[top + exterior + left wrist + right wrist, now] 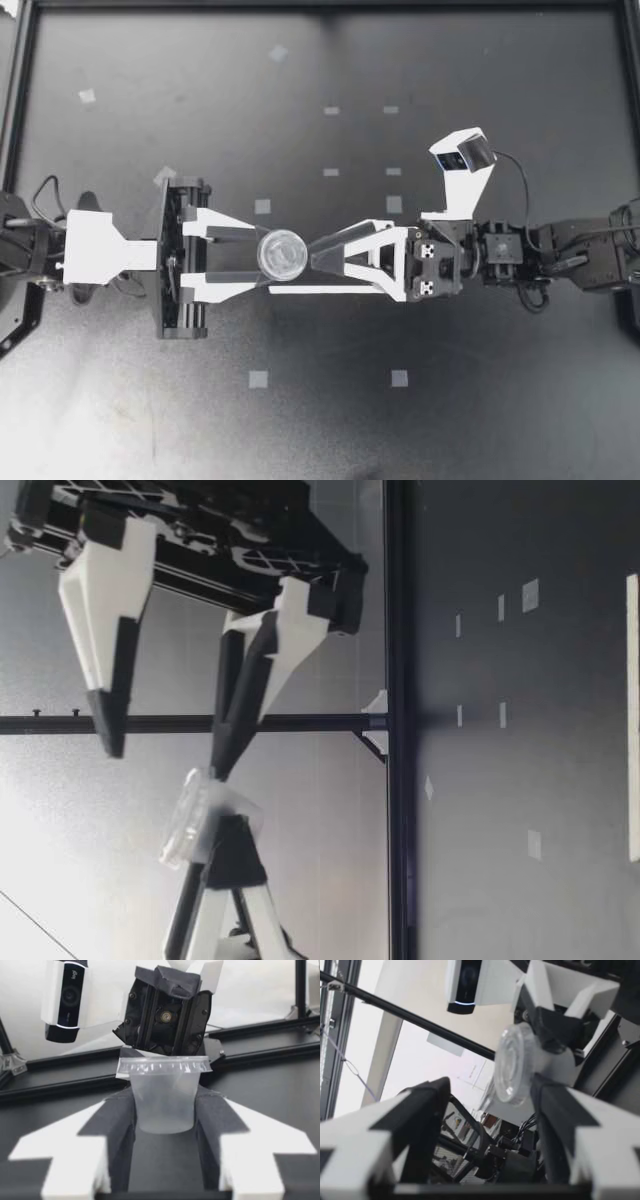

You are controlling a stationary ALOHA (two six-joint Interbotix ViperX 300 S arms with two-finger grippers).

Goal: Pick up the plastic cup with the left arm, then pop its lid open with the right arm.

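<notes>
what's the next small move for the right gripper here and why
Probably close the right gripper on the edge of the lid. The left gripper is shut on the clear cup, while the right's fingers stand open, one above the lid, the other beside its rim.

The cup (281, 253) hangs up off the bench (320, 430), roughly over its middle; my left end effector (264, 256) comes at the cup from the left, one finger on either side of it; my right end effector (313, 256) sits right of the cup, one finger against it, the other higher up and clear.
</notes>
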